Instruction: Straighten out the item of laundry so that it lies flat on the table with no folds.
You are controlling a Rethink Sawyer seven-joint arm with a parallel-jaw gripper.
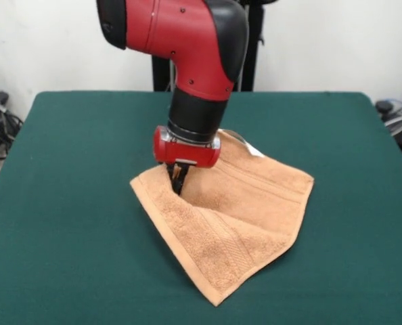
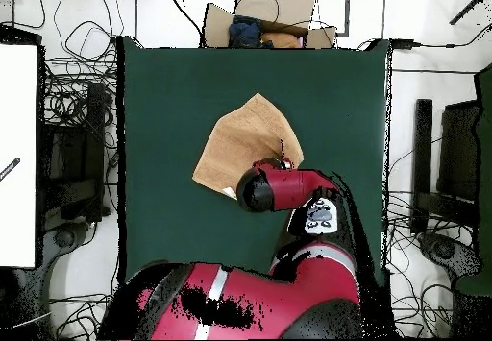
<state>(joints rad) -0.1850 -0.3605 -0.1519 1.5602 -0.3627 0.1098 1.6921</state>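
The item of laundry [image 1: 245,210], a peach-orange terry towel with woven bands, lies near the middle of the dark green table [image 1: 72,223]. One part is folded over, so the bands run in two directions. A white tag [image 1: 253,149] shows at its far edge. My gripper [image 1: 179,179] comes down from the red wrist onto the towel's left corner, and its dark fingers pinch the cloth at the fold. In the overhead view the towel [image 2: 240,143] is a kite shape, and the gripper [image 2: 282,153] is at its right edge.
The arm's red and black body [image 2: 279,188] hangs over the table [image 2: 163,97] beside the towel. Off the table, cables lie on both sides, a cardboard box [image 2: 274,15] sits past the far edge and a white panel [image 2: 17,155] stands at the left.
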